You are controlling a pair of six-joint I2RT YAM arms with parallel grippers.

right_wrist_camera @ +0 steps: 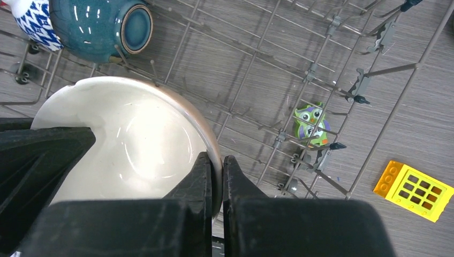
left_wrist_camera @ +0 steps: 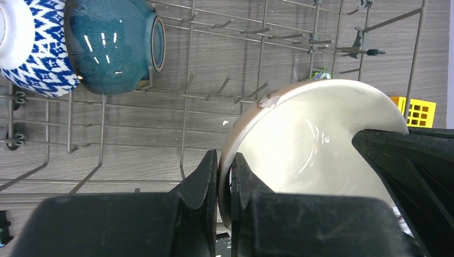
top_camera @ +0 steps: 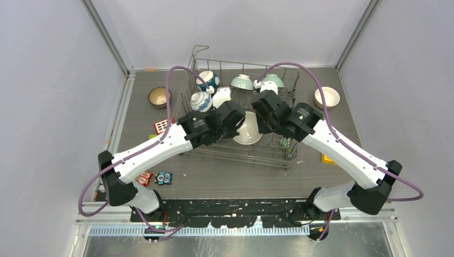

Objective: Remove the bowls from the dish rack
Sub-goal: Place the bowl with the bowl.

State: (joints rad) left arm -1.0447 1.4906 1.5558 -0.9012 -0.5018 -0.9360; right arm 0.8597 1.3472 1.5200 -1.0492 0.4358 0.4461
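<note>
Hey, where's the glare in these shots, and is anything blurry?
Left wrist: bright streaks on the teal bowl and a soft sheen inside the cream bowl; the black fingers read as near-featureless dark shapes. Right wrist: same highlights on both bowls, dish rack wires sharp. Top external: even light, no harsh shadows, nothing blurred.

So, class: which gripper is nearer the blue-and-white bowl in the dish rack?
Left. The left gripper clamps the cream bowl by the rim on the side facing the blue-and-white bowl. The right gripper clamps the opposite rim, farther off.
</note>
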